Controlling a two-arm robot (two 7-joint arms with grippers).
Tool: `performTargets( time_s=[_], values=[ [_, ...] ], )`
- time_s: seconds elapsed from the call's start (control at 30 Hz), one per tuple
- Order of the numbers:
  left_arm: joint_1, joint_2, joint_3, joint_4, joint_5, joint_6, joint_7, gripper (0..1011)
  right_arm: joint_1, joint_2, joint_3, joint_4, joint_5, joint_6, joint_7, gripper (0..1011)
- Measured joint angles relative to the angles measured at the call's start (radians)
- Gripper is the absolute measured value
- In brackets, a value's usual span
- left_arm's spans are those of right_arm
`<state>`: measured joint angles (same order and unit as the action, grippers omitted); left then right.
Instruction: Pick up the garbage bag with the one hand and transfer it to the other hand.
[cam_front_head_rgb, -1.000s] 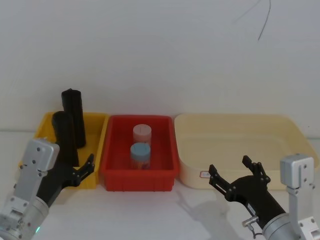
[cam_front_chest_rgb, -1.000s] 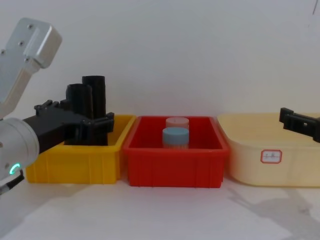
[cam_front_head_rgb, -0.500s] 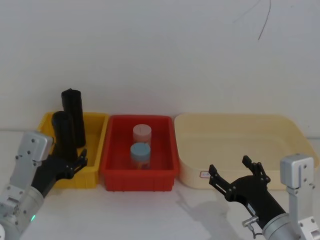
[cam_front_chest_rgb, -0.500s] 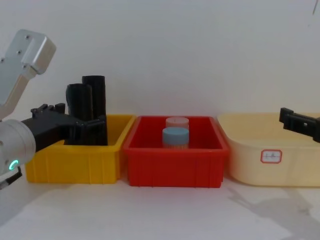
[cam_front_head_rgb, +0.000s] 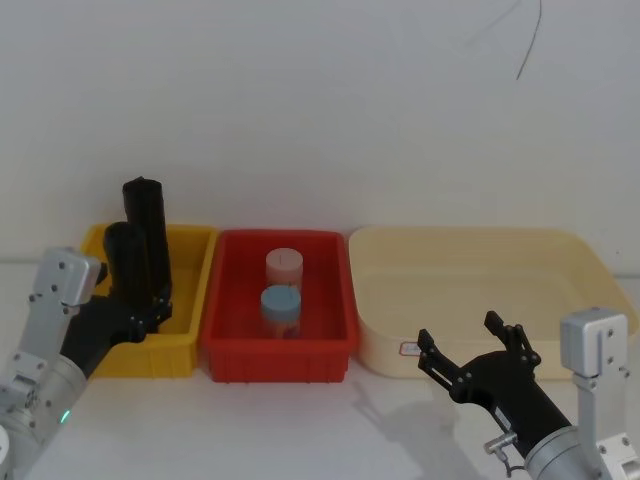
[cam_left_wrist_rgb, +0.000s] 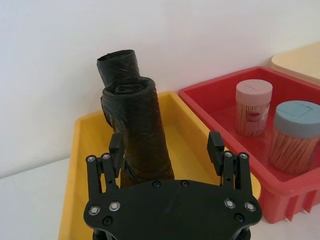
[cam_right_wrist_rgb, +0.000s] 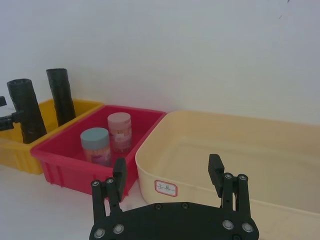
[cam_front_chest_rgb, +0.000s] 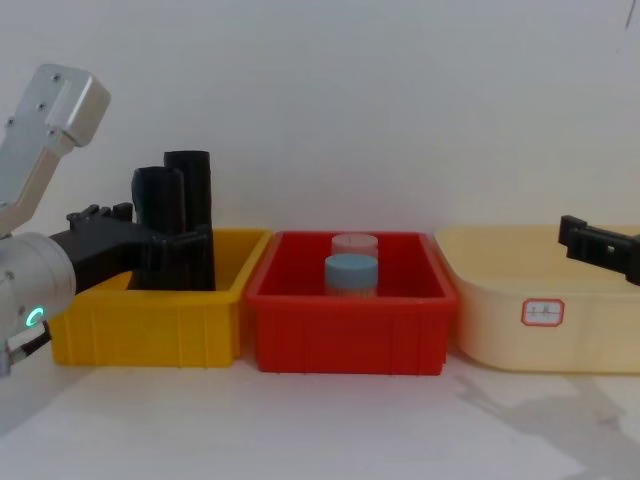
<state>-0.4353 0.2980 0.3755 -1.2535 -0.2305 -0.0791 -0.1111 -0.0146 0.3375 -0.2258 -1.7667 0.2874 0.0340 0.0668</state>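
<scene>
Garbage bag (cam_left_wrist_rgb: 140, 131) — left tool (cam_left_wrist_rgb: 165, 143) closer, astride

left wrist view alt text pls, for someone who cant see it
The open left gripper reaches into a yellow bin with its fingers either side of the garbage bag, a thick wrinkled black roll standing upright, not yet gripped. A slimmer black roll stands behind it, and a red bin alongside holds a pink-lidded jar and a blue-lidded jar.

The left gripper (cam_left_wrist_rgb: 166, 145) and right gripper (cam_right_wrist_rgb: 167, 167) extend forward, jaws apart.
</scene>
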Motion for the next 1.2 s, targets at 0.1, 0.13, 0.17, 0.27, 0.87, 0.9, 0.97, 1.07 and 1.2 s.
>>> performTargets(
  time_s=[0.1,0.13,0.17,0.27,0.87,0.9,0.97,1.07,1.2],
  values=[
    [-0.012,-0.005,-0.002,0.02,-0.001,-0.01,-0.011,1002,0.0,0.0,0.0,0.0,0.0,0.0,0.0,1001],
    [-0.014,-0.006,-0.003,0.024,-0.001,-0.011,-0.013,1002,0.0,0.0,0.0,0.0,0.0,0.0,0.0,1001],
    [-0.02,-0.008,-0.004,0.033,-0.002,-0.016,-0.018,1002,0.0,0.0,0.0,0.0,0.0,0.0,0.0,1001],
    [-0.026,-0.011,-0.005,0.045,-0.002,-0.021,-0.025,1002,0.0,0.0,0.0,0.0,0.0,0.0,0.0,1001],
    [-0.059,-0.031,-0.022,0.106,-0.001,-0.057,-0.05,1002,0.0,0.0,0.0,0.0,0.0,0.0,0.0,1001],
    [-0.06,-0.032,-0.024,0.108,-0.001,-0.058,-0.05,1002,0.0,0.0,0.0,0.0,0.0,0.0,0.0,1001],
    [-0.062,-0.033,-0.025,0.112,0.0,-0.061,-0.05,1002,0.0,0.0,0.0,0.0,0.0,0.0,0.0,1001],
    [-0.068,-0.038,-0.028,0.124,0.003,-0.066,-0.05,1002,0.0,0.0,0.0,0.0,0.0,0.0,0.0,1001],
    [-0.079,-0.045,-0.032,0.144,0.007,-0.073,-0.05,1002,0.0,0.0,0.0,0.0,0.0,0.0,0.0,1001]
  ],
)
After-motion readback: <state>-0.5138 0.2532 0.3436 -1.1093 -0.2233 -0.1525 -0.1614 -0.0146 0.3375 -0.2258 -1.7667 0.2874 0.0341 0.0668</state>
